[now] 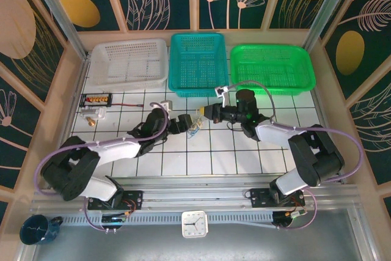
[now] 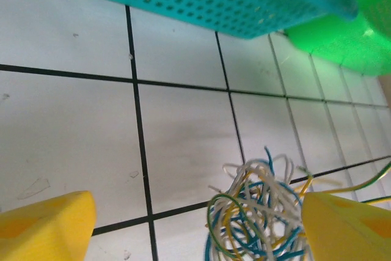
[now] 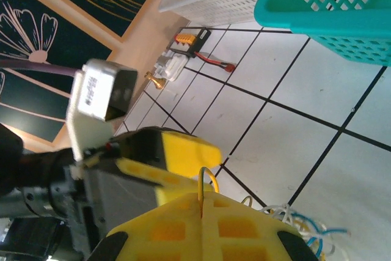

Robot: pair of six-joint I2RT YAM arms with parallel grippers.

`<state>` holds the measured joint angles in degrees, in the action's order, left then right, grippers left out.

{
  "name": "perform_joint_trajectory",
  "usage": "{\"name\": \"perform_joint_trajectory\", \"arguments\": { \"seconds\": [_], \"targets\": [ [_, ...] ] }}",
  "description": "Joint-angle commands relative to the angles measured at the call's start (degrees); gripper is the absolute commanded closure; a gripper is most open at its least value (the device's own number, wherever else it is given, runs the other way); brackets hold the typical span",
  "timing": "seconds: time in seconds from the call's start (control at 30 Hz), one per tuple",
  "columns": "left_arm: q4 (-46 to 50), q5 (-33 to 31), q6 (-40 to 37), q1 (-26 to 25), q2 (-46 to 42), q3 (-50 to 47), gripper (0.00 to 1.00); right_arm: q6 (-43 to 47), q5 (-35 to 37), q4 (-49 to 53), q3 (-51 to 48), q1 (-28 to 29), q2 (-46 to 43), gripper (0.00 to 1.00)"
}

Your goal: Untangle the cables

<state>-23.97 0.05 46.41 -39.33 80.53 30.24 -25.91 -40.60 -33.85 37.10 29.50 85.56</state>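
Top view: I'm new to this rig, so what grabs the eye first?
A white basket, a teal basket and a green basket line the far edge of the table. At its middle, the left claw and right claw meet over a small knot of cables, the right claw apparently pinching a strand.

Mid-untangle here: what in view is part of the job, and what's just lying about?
Job: cables, left hand, right hand.
Lying about: white basket, teal basket, green basket, red wire, clock, mug.
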Motion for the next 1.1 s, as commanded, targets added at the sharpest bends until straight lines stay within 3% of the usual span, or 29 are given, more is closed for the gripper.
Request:
{"name": "perform_joint_trajectory", "arguments": {
  "seconds": [0.0,0.4,0.7,0.93,1.07],
  "targets": [
    [-3.9,2.6,7.7,0.9,-3.8,-1.9,0.19,3.7,-0.1,1.5,0.2,-0.2,0.2,1.00],
    [-17.9,12.4,22.4,0.9,-5.6,-1.2,0.25,6.3,1.6,4.1,0.6,-0.1,2.6,1.00],
    [-25.0,15.5,27.7,1.0,-1.2,-1.2,0.30,6.2,3.6,4.8,0.1,0.2,3.0,1.00],
    [-23.3,16.3,26.0,0.9,0.5,-0.3,0.27,5.7,5.0,4.8,-1.1,0.4,2.8,0.79],
    [-22.8,15.7,25.7,0.9,1.2,-0.4,0.25,5.5,6.5,5.4,-1.7,0.4,1.6,0.71]
  ]
}}
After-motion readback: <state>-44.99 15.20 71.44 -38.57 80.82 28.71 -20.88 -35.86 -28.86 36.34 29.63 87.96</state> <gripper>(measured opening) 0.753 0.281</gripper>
